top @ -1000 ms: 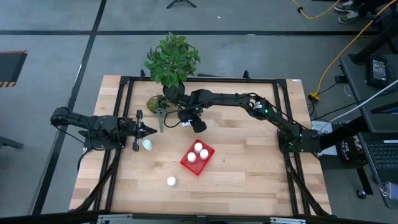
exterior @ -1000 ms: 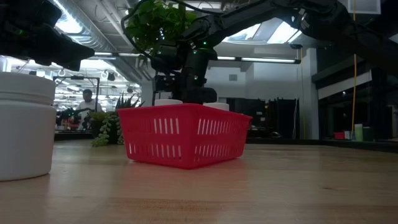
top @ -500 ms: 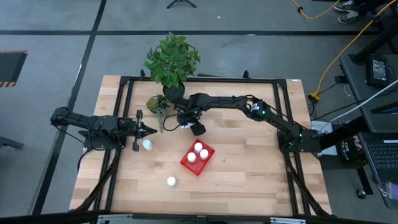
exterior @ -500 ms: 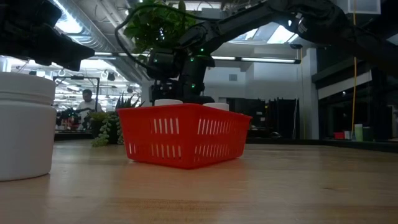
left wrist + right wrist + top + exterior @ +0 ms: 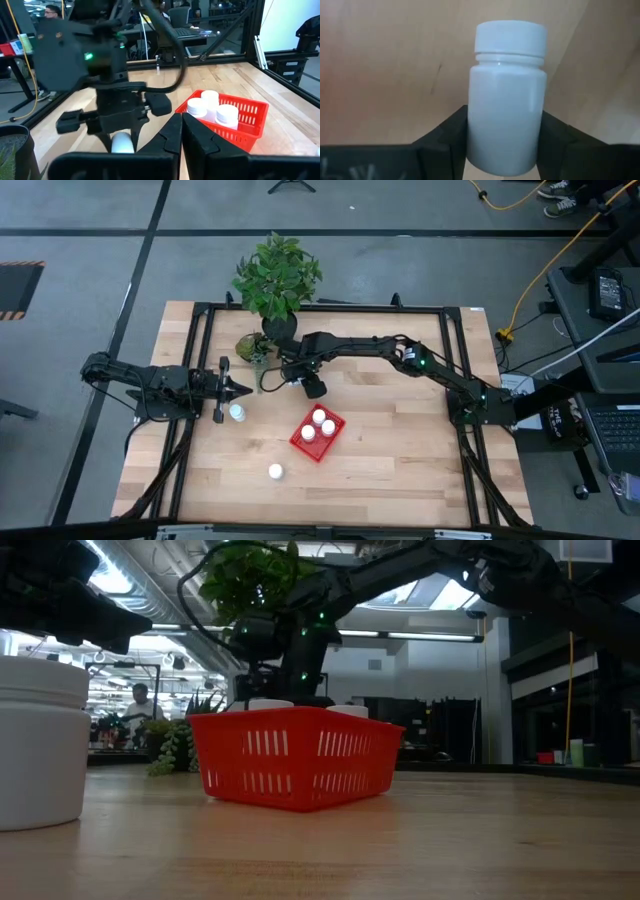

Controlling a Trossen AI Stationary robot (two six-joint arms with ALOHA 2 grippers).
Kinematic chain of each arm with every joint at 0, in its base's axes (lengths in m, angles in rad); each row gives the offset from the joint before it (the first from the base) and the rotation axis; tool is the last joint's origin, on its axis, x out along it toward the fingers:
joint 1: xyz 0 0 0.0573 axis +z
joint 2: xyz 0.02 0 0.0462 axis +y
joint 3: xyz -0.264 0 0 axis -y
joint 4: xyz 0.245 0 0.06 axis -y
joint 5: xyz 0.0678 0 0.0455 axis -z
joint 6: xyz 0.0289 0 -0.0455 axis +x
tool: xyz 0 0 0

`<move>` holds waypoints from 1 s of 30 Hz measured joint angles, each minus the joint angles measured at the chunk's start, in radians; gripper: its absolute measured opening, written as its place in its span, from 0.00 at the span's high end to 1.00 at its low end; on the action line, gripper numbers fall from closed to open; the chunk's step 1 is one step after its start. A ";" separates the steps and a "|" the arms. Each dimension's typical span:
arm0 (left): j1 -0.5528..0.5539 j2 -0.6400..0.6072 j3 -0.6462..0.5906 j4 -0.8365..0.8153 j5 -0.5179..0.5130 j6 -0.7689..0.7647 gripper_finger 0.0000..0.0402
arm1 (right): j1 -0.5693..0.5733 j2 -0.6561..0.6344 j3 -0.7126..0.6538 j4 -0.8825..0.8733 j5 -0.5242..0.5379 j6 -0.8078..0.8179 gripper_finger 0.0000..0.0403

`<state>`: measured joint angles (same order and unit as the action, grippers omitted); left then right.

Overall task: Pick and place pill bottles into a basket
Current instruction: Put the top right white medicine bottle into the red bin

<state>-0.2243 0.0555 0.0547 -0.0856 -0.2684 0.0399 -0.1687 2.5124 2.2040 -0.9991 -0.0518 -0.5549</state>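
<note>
The red basket point(image 5: 317, 433) holds three white pill bottles point(image 5: 319, 418); it also shows in the low view point(image 5: 295, 765) and the left wrist view point(image 5: 240, 117). My right gripper point(image 5: 293, 377) hangs beyond the basket's far left corner, shut on a pill bottle point(image 5: 506, 95). My left gripper point(image 5: 243, 390) is shut and empty at the table's left, with a bottle point(image 5: 237, 412) standing just on its near side. Another bottle point(image 5: 275, 471) stands near the front edge, large in the low view point(image 5: 40, 740). My right gripper pinches the bottle's body point(image 5: 505, 145) between its two fingers point(image 5: 451, 132), one on each side, on the half away from the cap. The cap end point(image 5: 509, 36) stands free past the fingers. The left wrist view shows the fingers pointing down around it point(image 5: 122, 142). Whether it is clear of the table, I cannot tell.
A leafy plant in a dark pot point(image 5: 277, 280) and a small succulent point(image 5: 252, 347) stand at the far edge, close to my right gripper. Black frame rails point(image 5: 200, 360) run along the table's sides. Bare wood point(image 5: 400, 450) lies right of the basket.
My right gripper has gone a little toward the table's left edge, away from the basket. My left arm, the basket and the standing bottles have kept still.
</note>
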 joint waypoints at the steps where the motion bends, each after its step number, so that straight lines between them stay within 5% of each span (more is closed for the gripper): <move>1: 0.000 0.000 0.000 0.000 0.000 0.000 0.99 | 0.008 -0.005 0.000 -0.009 0.018 -0.001 0.60; 13: 0.000 0.000 0.000 -0.001 0.001 0.000 0.99 | 0.085 -0.120 0.055 -0.083 0.103 0.003 0.60; 24: 0.000 0.000 0.000 0.000 0.000 0.000 0.99 | 0.148 -0.354 0.055 -0.126 0.162 0.104 0.60; 30: 0.000 0.000 0.000 0.051 -0.001 -0.008 0.99 | 0.157 -0.513 0.054 -0.177 0.290 0.178 0.60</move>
<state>-0.2245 0.0551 0.0547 -0.0345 -0.2694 0.0322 -0.0113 1.9995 2.2579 -1.1756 0.2380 -0.3770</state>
